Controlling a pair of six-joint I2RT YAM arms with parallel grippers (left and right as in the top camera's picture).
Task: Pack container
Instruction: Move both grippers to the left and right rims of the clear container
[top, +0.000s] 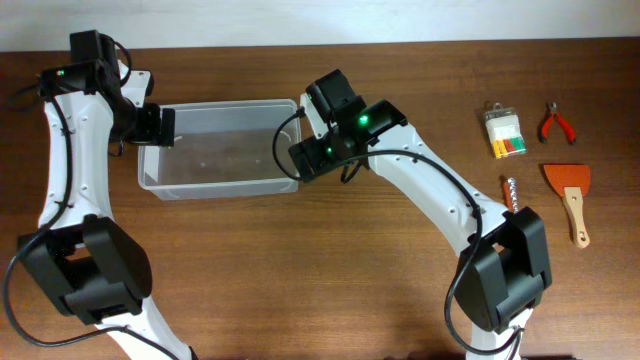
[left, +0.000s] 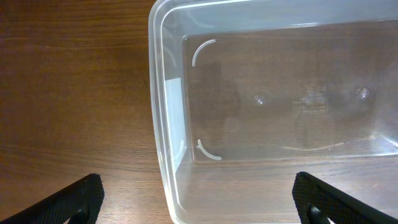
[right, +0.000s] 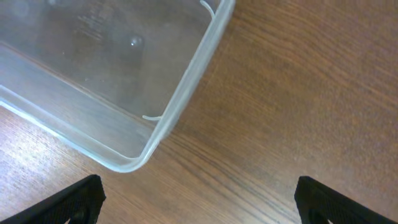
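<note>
Container (top: 215, 188), a clear tub, sits upright on the desk (top: 300, 270), far-left in the overhead view, long side running left-right, top open. Left arm (top: 60, 170) reaches to its left short end, right arm (top: 440, 190) to its right short end. Overhead puts the left fingers (top: 160, 125) at the left wall and the right fingers (top: 303, 158) at the right wall by the near-side corner; can't resolve contact from there. Both sets of fingers are spread wide, gripping nothing. Left wrist view adds what overhead lacks: the container (left: 155, 93) end wall and rim run up between the left fingers (left: 78, 199), one tip over bare desk (left: 74, 93) outside the wall, the other over the tub floor. Wood grain reads through the plastic, plus moulded arcs and dimples in the floor. Right wrist view: rounded corner of the container (right: 186, 81) lies ahead of the right fingers (right: 74, 199), both tips over bare desk (right: 298, 93), apart from the plastic. Only overhead shows the small stuff, well apart at the desk's right side: scraper (top: 568, 180) with orange blade and wooden handle, clear box (top: 504, 132) with coloured pieces inside, red-handled pliers (top: 556, 124), and a small metal tool (top: 512, 192) just beside the right arm, type unclear.
</note>
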